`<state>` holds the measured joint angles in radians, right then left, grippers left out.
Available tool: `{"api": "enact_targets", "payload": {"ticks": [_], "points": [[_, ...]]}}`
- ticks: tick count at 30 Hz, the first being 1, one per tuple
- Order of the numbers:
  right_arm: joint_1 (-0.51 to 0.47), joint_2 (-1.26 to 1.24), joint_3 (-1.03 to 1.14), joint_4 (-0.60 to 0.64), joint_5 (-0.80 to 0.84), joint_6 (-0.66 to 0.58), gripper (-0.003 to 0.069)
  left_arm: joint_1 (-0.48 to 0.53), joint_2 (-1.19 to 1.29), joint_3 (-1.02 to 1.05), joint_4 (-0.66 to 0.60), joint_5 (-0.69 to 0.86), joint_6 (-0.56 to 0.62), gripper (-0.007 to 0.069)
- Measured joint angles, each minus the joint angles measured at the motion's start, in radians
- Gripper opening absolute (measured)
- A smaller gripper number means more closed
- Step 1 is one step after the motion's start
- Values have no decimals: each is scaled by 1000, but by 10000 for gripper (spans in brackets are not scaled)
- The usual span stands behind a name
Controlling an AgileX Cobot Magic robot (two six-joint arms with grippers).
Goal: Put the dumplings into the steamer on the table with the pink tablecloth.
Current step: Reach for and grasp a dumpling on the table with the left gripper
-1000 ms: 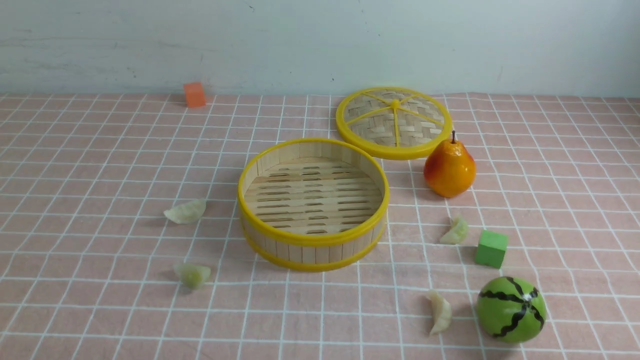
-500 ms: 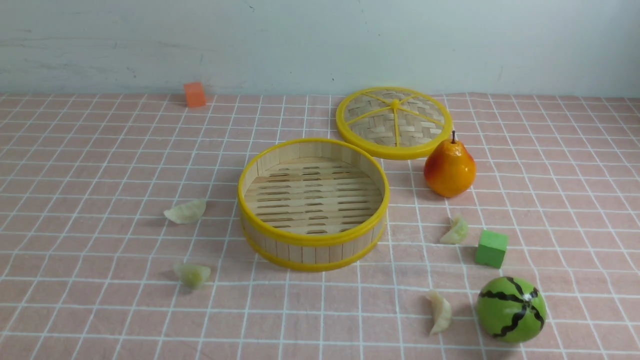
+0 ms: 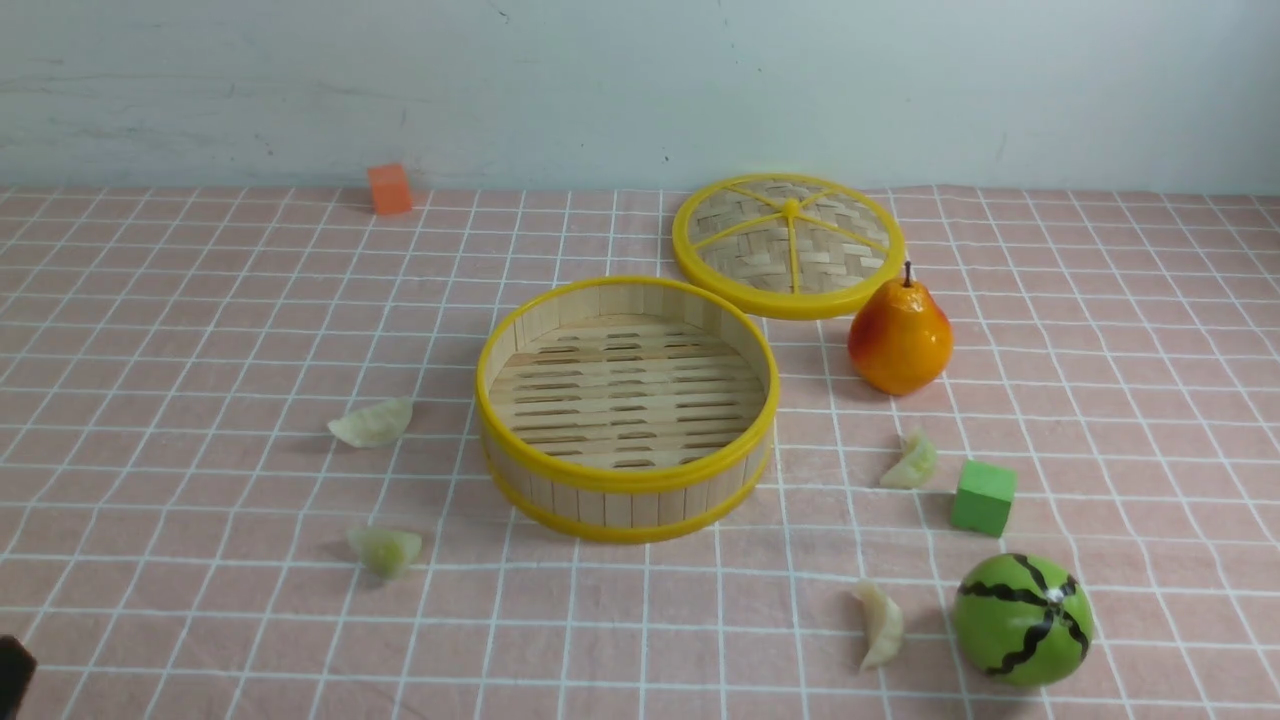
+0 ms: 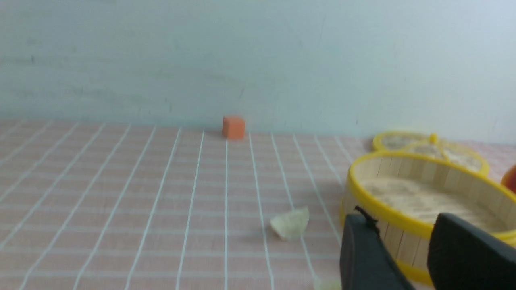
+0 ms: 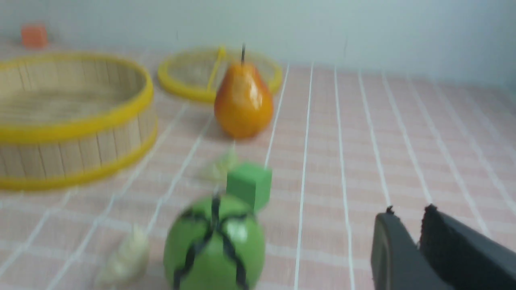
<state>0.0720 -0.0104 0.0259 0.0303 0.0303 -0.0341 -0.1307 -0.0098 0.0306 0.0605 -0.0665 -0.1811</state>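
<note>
Four pale pleated dumplings [image 3: 371, 423] lie on the pink grid tablecloth [image 3: 200, 330], two at each side of the round bamboo steamer [image 3: 627, 480]. A green cube [image 3: 983, 496] and a striped green ball [image 3: 1021, 618] stand close by the right pair. The left gripper [image 4: 399, 220] is high with its fingers apart. The right gripper [image 5: 409, 213] has its fingers almost together.

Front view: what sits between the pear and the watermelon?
In the front view, a green cube and one dumpling beside it lie between pear and watermelon.

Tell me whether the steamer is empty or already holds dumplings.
Empty. The steamer shows a bare slatted floor in the front view. All four dumplings lie outside it on the cloth.
</note>
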Motion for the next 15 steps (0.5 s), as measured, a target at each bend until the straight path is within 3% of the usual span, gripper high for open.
{"api": "enact_targets", "payload": {"ticks": [5, 8, 10, 12, 15], "points": [[0, 0, 0, -6, -310, 41, 128, 0, 0, 0, 2, -169, -7, 237], [0, 0, 0, 7, -478, 103, 131, 0, 0, 0, -5, -291, -127, 237], [0, 0, 0, 20, -514, 128, 133, 0, 0, 0, -6, -365, -204, 237], [0, 0, 0, 48, -535, 194, 135, 0, 0, 0, -8, -502, -365, 237], [0, 0, -14, 67, -522, 246, 129, 0, 1, -31, -6, -534, -411, 237]]}}
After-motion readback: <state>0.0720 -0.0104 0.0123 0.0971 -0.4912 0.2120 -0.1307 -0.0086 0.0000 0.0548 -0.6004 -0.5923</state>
